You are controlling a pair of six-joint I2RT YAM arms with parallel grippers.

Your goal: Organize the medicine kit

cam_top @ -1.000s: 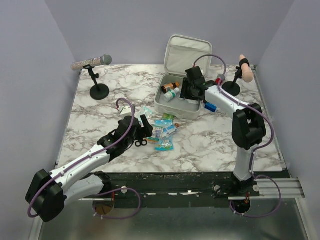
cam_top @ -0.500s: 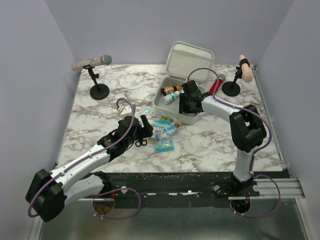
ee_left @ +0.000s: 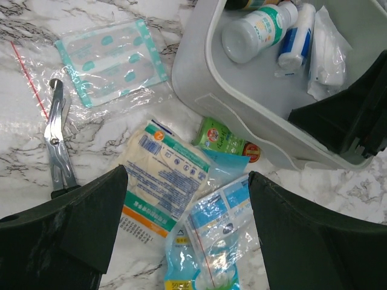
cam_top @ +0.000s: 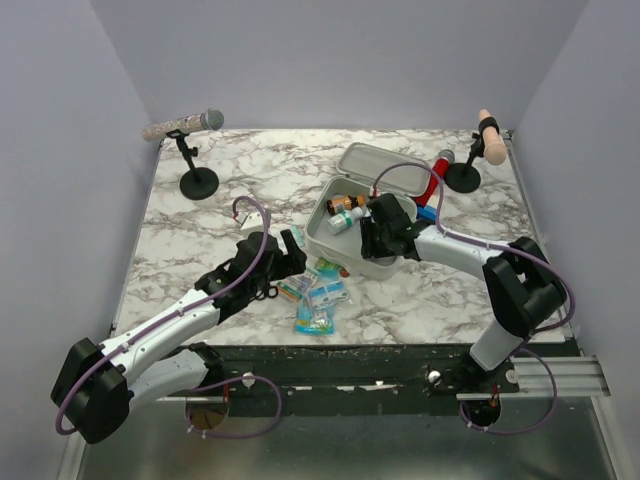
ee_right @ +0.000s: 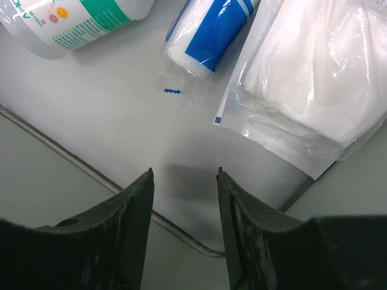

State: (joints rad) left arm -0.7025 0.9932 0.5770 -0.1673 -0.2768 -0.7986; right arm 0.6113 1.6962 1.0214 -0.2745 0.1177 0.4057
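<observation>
Top external puts you partway through packing. The medicine kit (cam_top: pixel 322 232) lies open near the table's centre, its lid (cam_top: pixel 385 168) leaning back toward 1 o'clock. A loose heap of packets (cam_top: pixel 318 296) waits on the marble at 6 o'clock of the case.

Your right gripper (ee_right: pixel 183 175) sits inside the case with its fingers apart and nothing between them, over bare floor. A gauze pack (ee_right: pixel 314 84) lies at its 2 o'clock, a blue-and-white roll (ee_right: pixel 211 33) at 12 and a white bottle (ee_right: pixel 78 18) at 10. Your left gripper (ee_left: pixel 187 181) hangs over the heap, also spread wide and empty.

I judge the next move is yours on the left. Lower onto the white packet (ee_left: pixel 163 181) or the green sachet (ee_left: pixel 221 140) tucked against the kit's wall. These are flat and slippery, so pinch an edge rather than the face. Lift the right arm out first, because it crowds the landing space.

From above, the right arm covers the case's 4 o'clock half. A red cylinder (cam_top: pixel 428 190) at 3 o'clock is partly behind a cable. The scissors (ee_left: pixel 57 145) lose their handles under your left finger, and the blue packets (ee_left: pixel 211 241) run off the bottom edge. The label print is too small to read.
</observation>
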